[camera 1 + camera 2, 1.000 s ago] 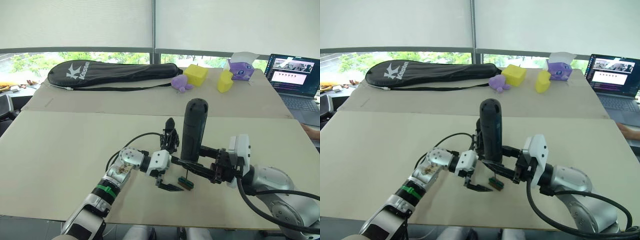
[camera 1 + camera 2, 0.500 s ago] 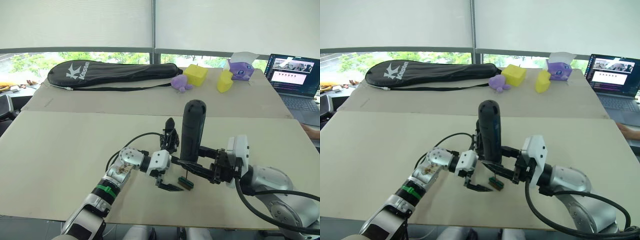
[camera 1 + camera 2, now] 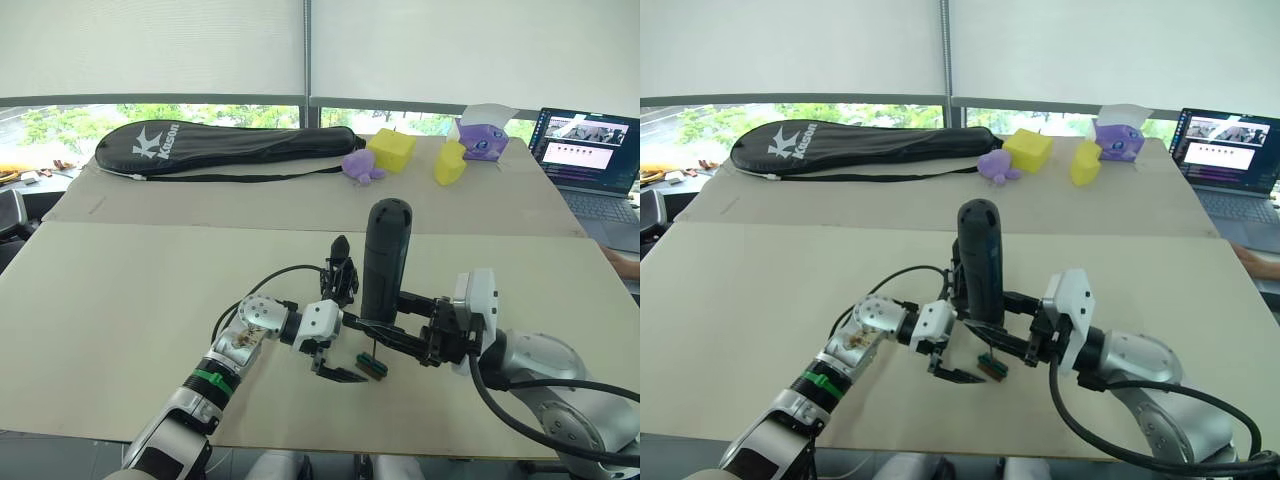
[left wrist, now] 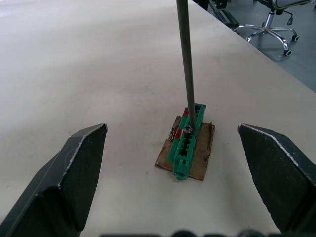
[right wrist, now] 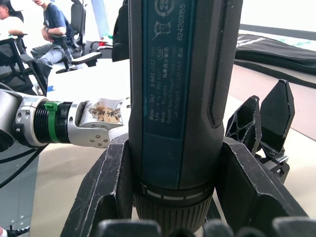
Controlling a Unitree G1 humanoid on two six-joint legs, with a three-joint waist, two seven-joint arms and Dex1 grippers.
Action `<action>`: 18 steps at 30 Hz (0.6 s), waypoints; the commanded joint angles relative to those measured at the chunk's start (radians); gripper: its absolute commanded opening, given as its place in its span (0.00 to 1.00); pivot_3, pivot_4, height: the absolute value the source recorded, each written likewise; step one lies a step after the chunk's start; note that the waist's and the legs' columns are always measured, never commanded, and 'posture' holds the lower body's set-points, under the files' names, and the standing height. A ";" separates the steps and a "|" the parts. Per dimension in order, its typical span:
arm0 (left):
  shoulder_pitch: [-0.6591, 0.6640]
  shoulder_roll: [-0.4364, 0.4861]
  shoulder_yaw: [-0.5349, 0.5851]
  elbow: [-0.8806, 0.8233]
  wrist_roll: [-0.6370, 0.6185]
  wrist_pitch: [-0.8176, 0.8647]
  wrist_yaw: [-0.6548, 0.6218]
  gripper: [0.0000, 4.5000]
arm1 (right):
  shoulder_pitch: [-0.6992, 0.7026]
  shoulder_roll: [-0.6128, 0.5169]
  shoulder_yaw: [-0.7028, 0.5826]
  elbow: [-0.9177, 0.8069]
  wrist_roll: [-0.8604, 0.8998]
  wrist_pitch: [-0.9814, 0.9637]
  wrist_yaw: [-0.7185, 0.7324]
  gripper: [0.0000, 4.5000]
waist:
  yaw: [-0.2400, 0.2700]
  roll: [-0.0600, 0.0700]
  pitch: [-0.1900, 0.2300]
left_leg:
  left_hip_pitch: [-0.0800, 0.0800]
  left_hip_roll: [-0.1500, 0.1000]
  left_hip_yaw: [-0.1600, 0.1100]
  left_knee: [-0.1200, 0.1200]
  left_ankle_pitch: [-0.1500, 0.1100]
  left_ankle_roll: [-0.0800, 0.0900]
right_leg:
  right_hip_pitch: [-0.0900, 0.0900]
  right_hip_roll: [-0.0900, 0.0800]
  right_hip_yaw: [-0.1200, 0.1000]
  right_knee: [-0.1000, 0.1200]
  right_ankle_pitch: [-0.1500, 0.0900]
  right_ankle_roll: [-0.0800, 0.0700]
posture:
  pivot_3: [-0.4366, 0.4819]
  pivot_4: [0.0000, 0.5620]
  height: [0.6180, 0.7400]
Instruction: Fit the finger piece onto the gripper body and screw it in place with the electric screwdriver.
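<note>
At lower centre, the left gripper (image 4: 173, 163) stands wide open around a small green block (image 4: 186, 140), where the bit tip rests on a screw. The right gripper (image 3: 400, 318) clamps the upright electric screwdriver (image 3: 385, 258). The block sits on a small piece of cardboard, seemingly still unscrewed.

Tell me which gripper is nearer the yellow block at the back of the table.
Right. The right gripper, clamped on the electric screwdriver, sits more to the yellow block's side; the left gripper, open, hangs farther left and nearer the front edge.
</note>
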 commanded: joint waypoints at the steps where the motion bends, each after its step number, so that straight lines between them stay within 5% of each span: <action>1: -0.013 -0.007 0.004 -0.008 -0.004 -0.018 0.002 1.00 | -0.010 0.008 -0.010 -0.059 0.051 0.004 -0.015 0.42 | 0.000 0.000 0.000 | 0.000 0.000 0.000 0.000 0.000 0.000 | 0.000 0.000 0.000 0.000 0.000 0.000 | 0.48 0.27 0.98; 18: -0.031 -0.015 0.007 0.016 -0.003 -0.023 0.000 1.00 | -0.038 0.001 -0.065 -0.075 0.129 0.033 -0.063 0.42 | 0.000 0.000 0.000 | 0.000 0.000 0.000 0.000 0.000 0.000 | 0.000 0.000 0.000 0.000 0.000 0.000 | 0.48 0.27 0.98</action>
